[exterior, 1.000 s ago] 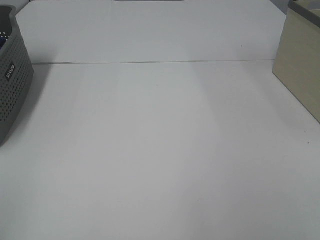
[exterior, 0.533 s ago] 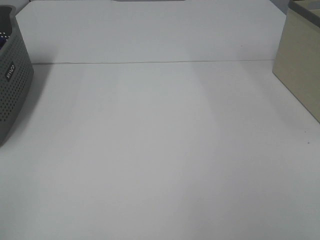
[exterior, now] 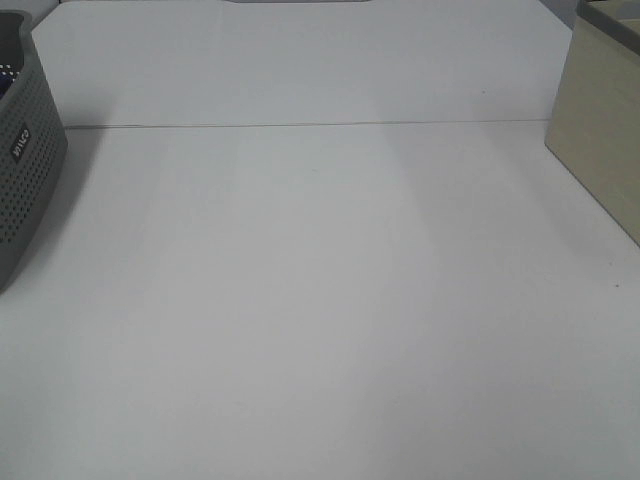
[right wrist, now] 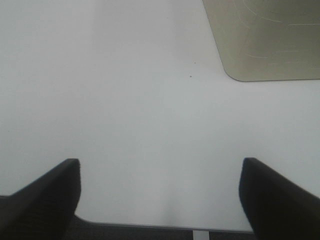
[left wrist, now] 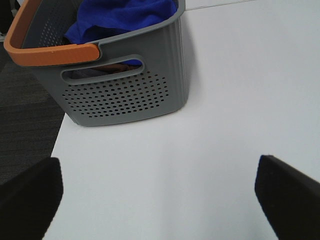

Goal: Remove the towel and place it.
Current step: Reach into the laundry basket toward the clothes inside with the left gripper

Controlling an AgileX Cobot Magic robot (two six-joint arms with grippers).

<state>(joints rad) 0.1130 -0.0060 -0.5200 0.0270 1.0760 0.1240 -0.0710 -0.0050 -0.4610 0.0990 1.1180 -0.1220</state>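
Observation:
The royal-blue towel (left wrist: 120,15) lies bunched inside a grey perforated basket (left wrist: 130,95) with an orange handle (left wrist: 47,50). In the exterior high view only the basket's side (exterior: 25,170) shows at the left edge, with a speck of blue at its rim (exterior: 5,72). My left gripper (left wrist: 160,192) is open and empty, its black fingers (left wrist: 30,195) wide apart above the white table, short of the basket. My right gripper (right wrist: 160,195) is open and empty over the table's near edge. Neither gripper shows in the exterior high view.
A beige box (exterior: 605,130) stands at the right edge of the white table (exterior: 320,300); it also shows in the right wrist view (right wrist: 265,40). A low white back wall (exterior: 300,60) runs behind. Dark floor (left wrist: 25,130) lies beyond the table's left edge.

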